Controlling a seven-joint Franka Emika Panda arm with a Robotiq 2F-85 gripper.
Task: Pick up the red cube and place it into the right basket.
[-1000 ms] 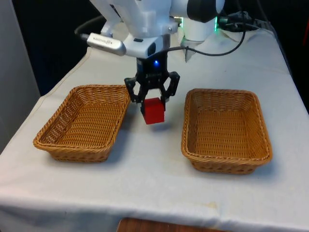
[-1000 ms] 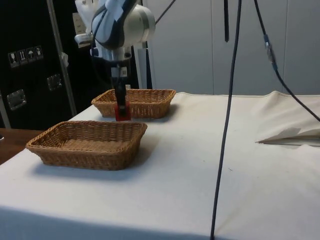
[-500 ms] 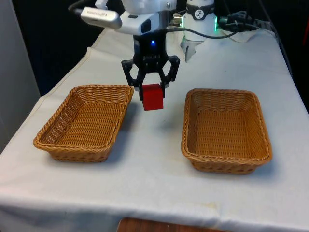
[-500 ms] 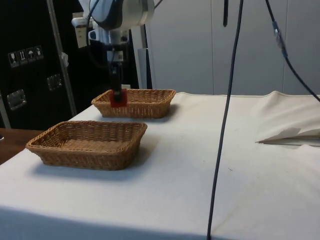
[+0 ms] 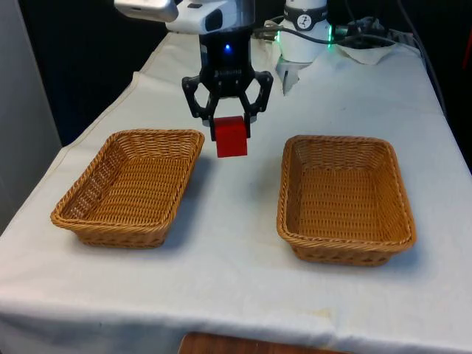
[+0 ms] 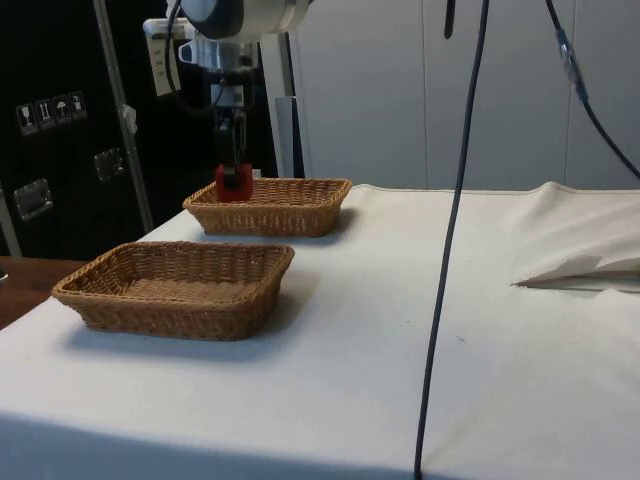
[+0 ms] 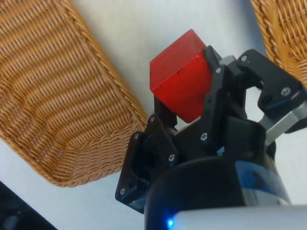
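Holding the red cube [image 5: 231,136], the claw [image 5: 227,116] had risen higher above the desk [image 5: 236,258], between both baskets.

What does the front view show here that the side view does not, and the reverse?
Front view alone: the gap of bare cloth between the two baskets, with the pincer holding the red cube above that gap, nearer the basket on the front view's left than the one on the front view's right; a dark cable runs across above the far cloth. Side view alone: a dark cable hanging in front of the table, and dark cabinets behind. Both: the cube gripped clear of the cloth, and two wicker baskets with nothing in them.
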